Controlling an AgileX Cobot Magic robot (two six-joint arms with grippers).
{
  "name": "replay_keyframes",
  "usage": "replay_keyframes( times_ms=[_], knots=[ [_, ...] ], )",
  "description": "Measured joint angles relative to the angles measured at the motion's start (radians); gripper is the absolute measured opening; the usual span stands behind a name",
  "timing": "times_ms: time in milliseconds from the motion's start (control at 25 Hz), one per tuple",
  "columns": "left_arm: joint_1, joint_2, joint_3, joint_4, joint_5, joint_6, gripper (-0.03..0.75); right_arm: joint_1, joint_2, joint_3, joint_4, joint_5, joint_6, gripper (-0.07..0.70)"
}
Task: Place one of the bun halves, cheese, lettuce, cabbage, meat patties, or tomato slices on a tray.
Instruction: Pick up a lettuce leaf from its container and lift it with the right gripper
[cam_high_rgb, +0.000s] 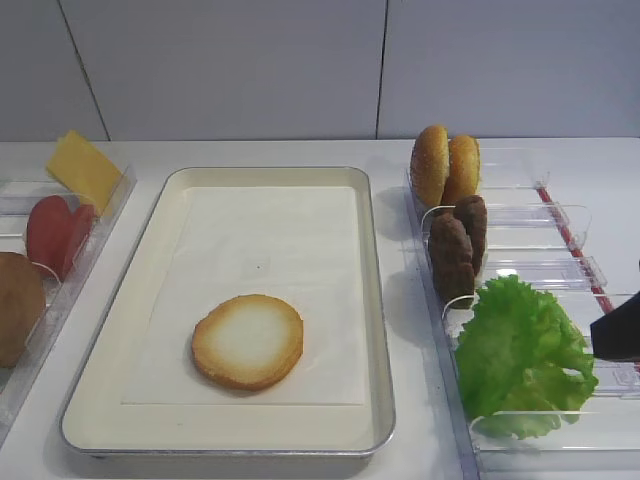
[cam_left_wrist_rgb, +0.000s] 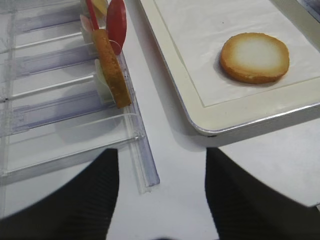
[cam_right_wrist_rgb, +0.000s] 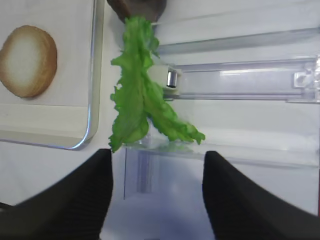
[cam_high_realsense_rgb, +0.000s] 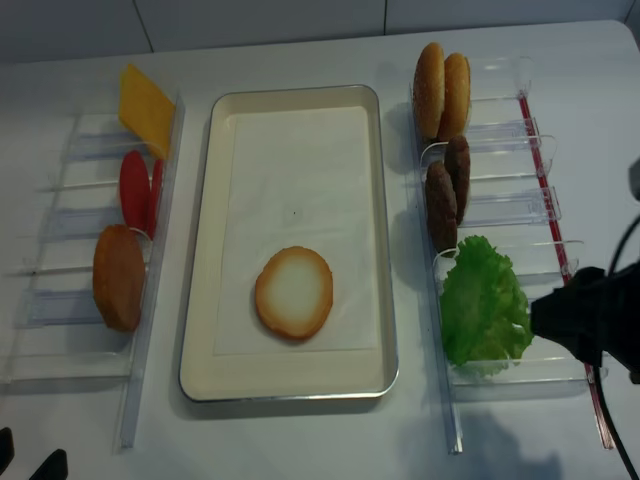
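One flat bun half (cam_high_rgb: 247, 341) with a pale centre lies on the paper in the tray (cam_high_rgb: 375, 300), toward its near end. An upright bunch of frilly green leaves (cam_high_rgb: 520, 355) stands in the right-hand bin; I cannot tell whether it is lettuce or cabbage. My right gripper (cam_right_wrist_rgb: 157, 190) is open and empty just right of that bunch (cam_right_wrist_rgb: 140, 95), over the clear bin. My left gripper (cam_left_wrist_rgb: 162, 192) hangs open and empty over bare table near the tray's corner (cam_left_wrist_rgb: 210, 131). Meat patties (cam_high_rgb: 458, 245), two bun halves (cam_high_rgb: 445, 165), cheese (cam_high_rgb: 83, 168) and tomato slices (cam_high_rgb: 58, 232) stand in the bins.
Narrow clear plastic bins (cam_high_realsense_rgb: 500, 215) with dividers run along both long sides of the tray. A brown bun (cam_high_realsense_rgb: 118, 277) stands on edge in the left bin (cam_left_wrist_rgb: 60, 125), whose end rail (cam_left_wrist_rgb: 145, 170) lies close before the left gripper. A wall stands behind the table.
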Motion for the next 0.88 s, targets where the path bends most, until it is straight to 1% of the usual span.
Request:
replay_keyframes(
  times_ms=[240,360,440,600,800,880],
  knots=[
    [0.000,0.000,0.000,0.000,0.000,0.000,0.361,0.009,0.117,-0.006,0.079,-0.016,-0.066,0.401],
    [0.000,0.000,0.000,0.000,0.000,0.000,0.361,0.055,0.125,-0.023,0.096,-0.050,-0.071,0.401],
    [0.000,0.000,0.000,0.000,0.000,0.000,0.361,0.098,0.135,-0.029,0.100,-0.084,-0.062,0.401],
    [0.000,0.000,0.000,0.000,0.000,0.000,0.361,0.168,0.205,-0.031,0.100,-0.135,-0.051,0.401],
    [0.000,0.000,0.000,0.000,0.000,0.000,0.361,0.208,0.293,-0.038,0.102,-0.196,-0.046,0.395],
    [0.000,0.000,0.000,0.000,0.000,0.000,0.361,0.210,0.324,-0.049,0.106,-0.211,-0.045,0.351]
  ],
)
